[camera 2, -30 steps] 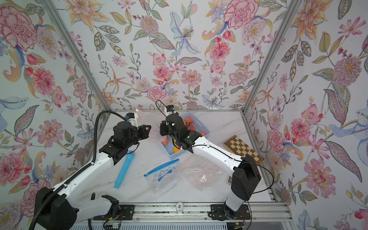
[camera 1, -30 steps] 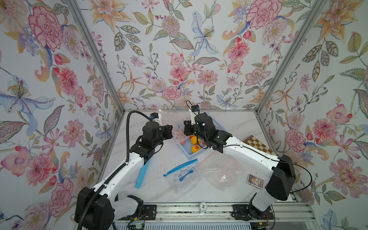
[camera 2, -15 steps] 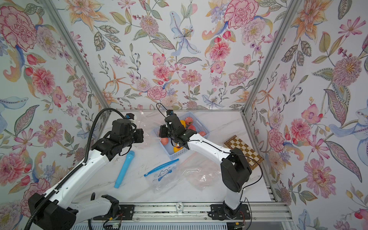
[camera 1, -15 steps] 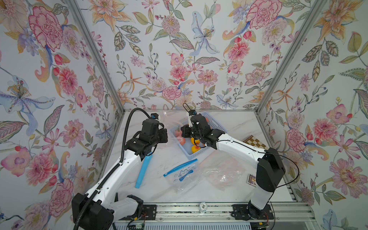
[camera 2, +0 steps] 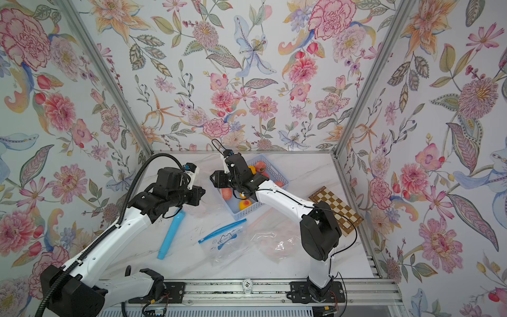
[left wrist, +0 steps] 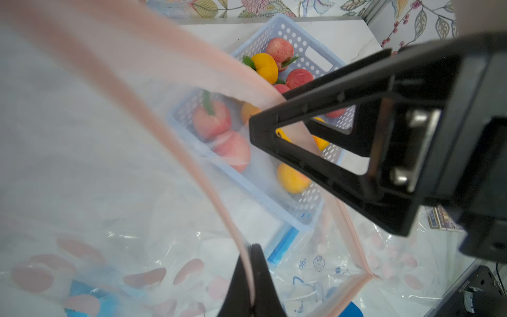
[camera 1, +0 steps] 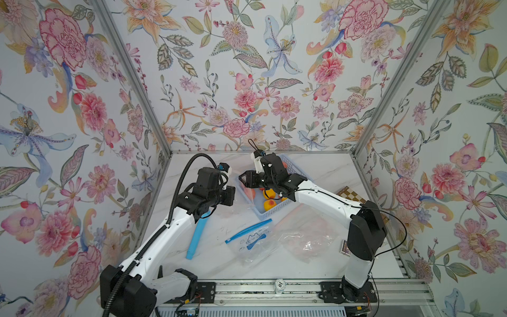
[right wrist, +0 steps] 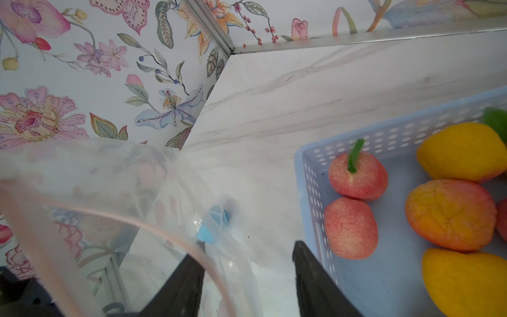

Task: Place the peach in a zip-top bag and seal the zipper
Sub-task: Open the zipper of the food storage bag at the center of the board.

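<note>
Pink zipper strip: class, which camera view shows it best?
Left wrist view: the pink zipper strip loops close across the frame, pinched in the shut left end effector. The right wrist view shows a blurred arc; in both top views it barely shows.

Top views overhead, facing down; wrist views close, sharing basket (left wrist: 301, 38)

In a top view a blue basket (camera 1: 274, 210) holds peaches (camera 1: 250, 193) and yellow fruit (camera 1: 269, 204) far back on the table (camera 1: 315, 167). The left gripper (camera 1: 232, 195), jaws together, faces the right gripper (camera 1: 242, 178) at the basket's left end, a faint clear bag (camera 1: 233, 210) beneath. Nearer lie a blue tube (camera 1: 196, 237), a blue-zip bag (camera 1: 248, 238) and a pink-print bag (camera 1: 307, 241); a checkerboard (camera 1: 349, 192) sits at right.
</note>
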